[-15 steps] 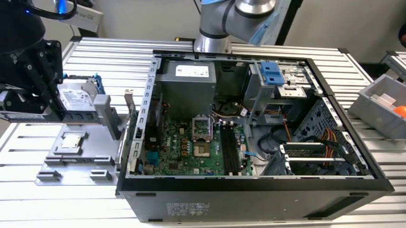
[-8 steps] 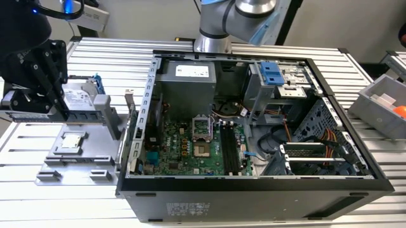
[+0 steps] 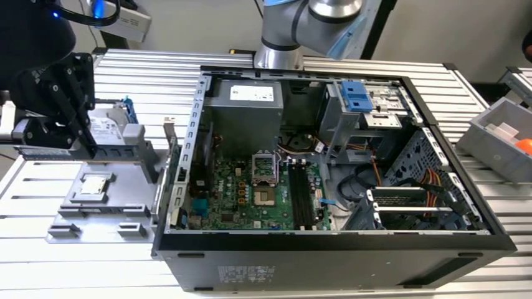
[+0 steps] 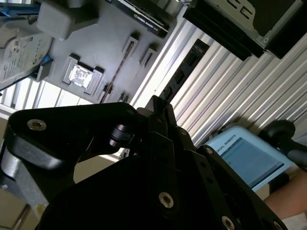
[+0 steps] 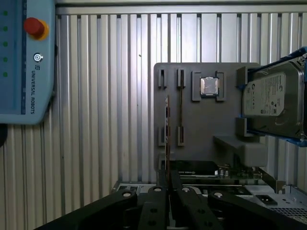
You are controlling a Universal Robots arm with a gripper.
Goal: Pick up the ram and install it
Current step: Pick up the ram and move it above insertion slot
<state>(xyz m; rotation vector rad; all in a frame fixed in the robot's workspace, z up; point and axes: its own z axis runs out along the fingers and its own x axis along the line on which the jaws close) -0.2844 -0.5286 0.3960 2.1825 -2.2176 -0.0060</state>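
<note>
ram (image 5: 167, 134) pinched btw fingers (image 5: 176, 188) abv holder (image 5: 201, 124)

Bright glare, blurred dark foreground

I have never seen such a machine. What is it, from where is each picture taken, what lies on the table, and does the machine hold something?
It is a robot arm with a black gripper at its end. The exterior view comes from a camera standing apart and shows an open computer case on a ribbed metal table. Both wrist views come from cameras riding on the arm, looking past the gripper. Beside the case lies a grey holder with a small square processor and a silver hard drive. The jaws seem shut on the ram, a thin stick seen edge-on over the holder in the first wrist view. It is not yet in the case.
</note>
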